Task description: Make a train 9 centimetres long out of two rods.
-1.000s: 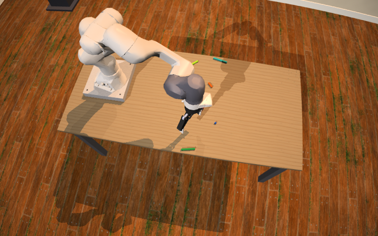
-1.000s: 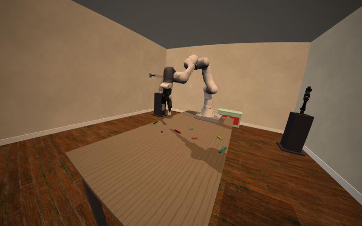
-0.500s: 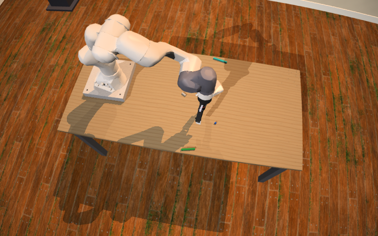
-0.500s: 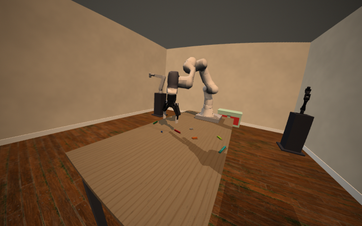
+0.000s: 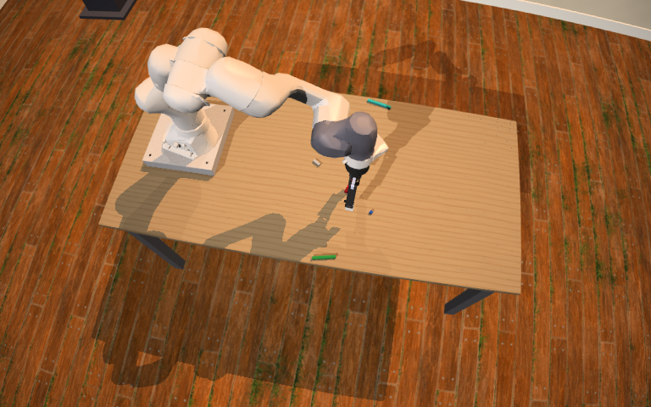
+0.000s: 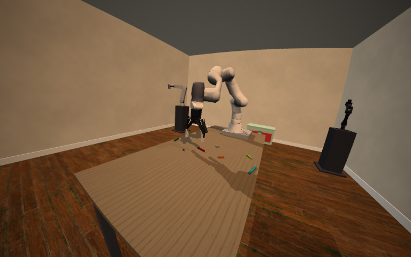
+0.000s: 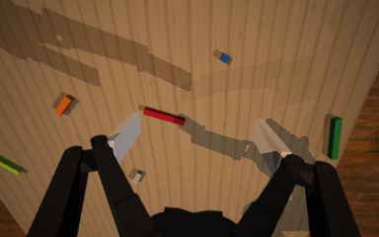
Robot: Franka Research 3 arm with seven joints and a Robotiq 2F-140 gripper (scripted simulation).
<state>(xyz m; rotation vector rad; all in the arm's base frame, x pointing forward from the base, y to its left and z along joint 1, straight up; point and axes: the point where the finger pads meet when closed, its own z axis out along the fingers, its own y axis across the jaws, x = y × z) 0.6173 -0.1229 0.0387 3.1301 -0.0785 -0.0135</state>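
Wrist | jaws wide open | red rod [image 7: 164, 116] squared, flat | wood-grained tabletop [image 7: 207, 20]

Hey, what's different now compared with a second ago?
The gripper has moved rightward and slightly up in the top view, closer to the red rod, and has turned so its jaws spread across the exterior view. Nothing has been taken hold of. The red, green, blue and turquoise rods lie where they were.
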